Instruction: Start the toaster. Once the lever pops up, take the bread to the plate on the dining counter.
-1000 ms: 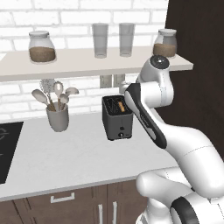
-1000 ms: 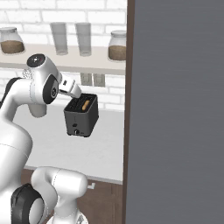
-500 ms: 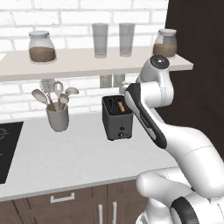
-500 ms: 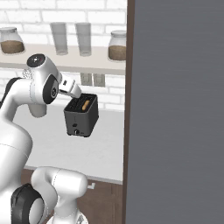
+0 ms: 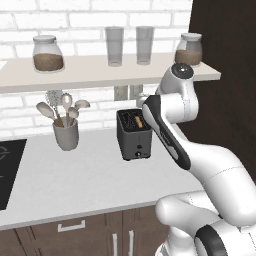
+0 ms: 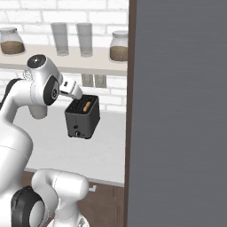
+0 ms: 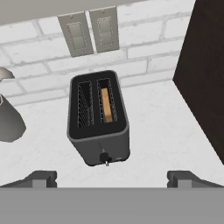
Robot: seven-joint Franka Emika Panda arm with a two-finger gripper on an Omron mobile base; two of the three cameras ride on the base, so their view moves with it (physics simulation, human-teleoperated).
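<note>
A: Where is the toaster?

B: In the left base view it stands at the centre of the frame, on the white surface, close to the brick wall. In the hand view it sits just left of centre, seen from above, with its narrow front panel toward the bottom of the frame.

A: And the bread?

B: Down in the right-hand slot as the hand view shows it, a tan-golden strip edge-on. The left-hand slot shows bare wire guides. In the right base view the slice is a small golden patch in the top of the toaster, centre left of the frame.

A: The lever?

B: A small dark tab on the front panel, low in the hand view, below the slots.

A: What about the claw?

B: Its jaws are spread wide, the two dark tips sitting far apart at the bottom left and bottom right of the hand view, with nothing between them. It hangs above and in front of the toaster, clear of it.

A: Anything nearby?

B: A grey utensil crock with spoons stands left of the toaster in the left base view. Two wall sockets sit on the brick at the top of the hand view. A shelf above carries two jars and two glasses.
</note>
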